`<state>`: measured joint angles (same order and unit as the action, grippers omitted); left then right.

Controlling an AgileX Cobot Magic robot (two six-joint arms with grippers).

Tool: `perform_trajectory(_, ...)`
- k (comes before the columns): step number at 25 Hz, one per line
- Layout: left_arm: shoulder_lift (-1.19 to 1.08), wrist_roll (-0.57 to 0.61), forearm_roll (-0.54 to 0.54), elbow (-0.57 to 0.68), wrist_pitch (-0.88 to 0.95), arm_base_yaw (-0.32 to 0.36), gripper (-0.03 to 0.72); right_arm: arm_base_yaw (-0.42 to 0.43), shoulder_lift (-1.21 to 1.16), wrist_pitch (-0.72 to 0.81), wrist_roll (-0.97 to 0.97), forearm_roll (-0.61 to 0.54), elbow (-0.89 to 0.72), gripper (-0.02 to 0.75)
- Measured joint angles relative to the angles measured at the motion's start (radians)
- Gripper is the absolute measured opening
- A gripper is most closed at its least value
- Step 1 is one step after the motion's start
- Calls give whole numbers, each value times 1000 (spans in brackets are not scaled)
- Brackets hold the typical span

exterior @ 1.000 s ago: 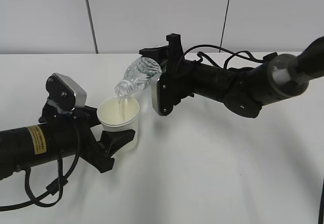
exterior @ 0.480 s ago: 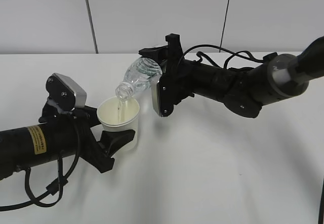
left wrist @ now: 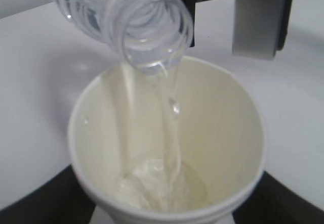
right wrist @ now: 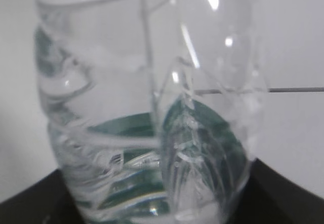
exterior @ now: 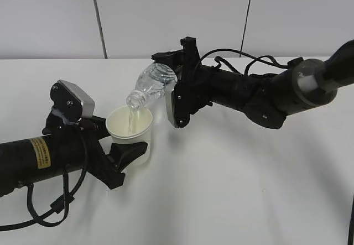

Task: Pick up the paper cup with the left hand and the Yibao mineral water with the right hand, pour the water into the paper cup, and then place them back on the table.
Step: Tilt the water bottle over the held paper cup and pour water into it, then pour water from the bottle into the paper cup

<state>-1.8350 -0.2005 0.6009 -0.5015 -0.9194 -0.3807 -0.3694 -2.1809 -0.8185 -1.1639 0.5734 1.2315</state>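
My left gripper [exterior: 128,152] is shut on the off-white paper cup [exterior: 130,134] and holds it upright just above the white table [exterior: 232,189]. My right gripper [exterior: 168,71] is shut on the clear Yibao mineral water bottle [exterior: 150,84], tipped mouth-down to the left over the cup. A thin stream of water runs from the bottle mouth [left wrist: 152,29] into the cup [left wrist: 167,148], where water pools at the bottom. The right wrist view is filled by the bottle [right wrist: 147,118] with its green label showing through. The left fingers [left wrist: 35,198] show as dark shapes either side of the cup.
The grey wall with dark vertical seams [exterior: 98,24] stands behind the table's far edge. The right arm's silver-grey block [exterior: 176,105] hangs close to the right of the cup. Black cables [exterior: 50,212] loop under the left arm.
Both arms hold almost still. Water keeps running from the bottle into the cup.
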Motion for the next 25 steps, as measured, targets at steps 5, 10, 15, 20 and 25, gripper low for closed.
perform_trajectory(5, 0, 0, 0, 0, 0, 0, 461, 0, 0, 0, -16, -10, 0, 457)
perform_trajectory(10, 0, 0, 3, 0, 0, 0, 454, 0, 0, -2, -27, -19, 0, 457)
perform_trajectory(15, 0, 0, 4, 0, 0, 0, 454, 0, 0, -4, -32, -20, 0, 457)
perform_trajectory(20, 0, 0, 4, 0, 1, 0, 453, 0, 0, -6, -38, -22, 0, 457)
perform_trajectory(25, 0, 0, 4, 0, 4, 0, 453, 0, 0, -6, -48, -24, 0, 457)
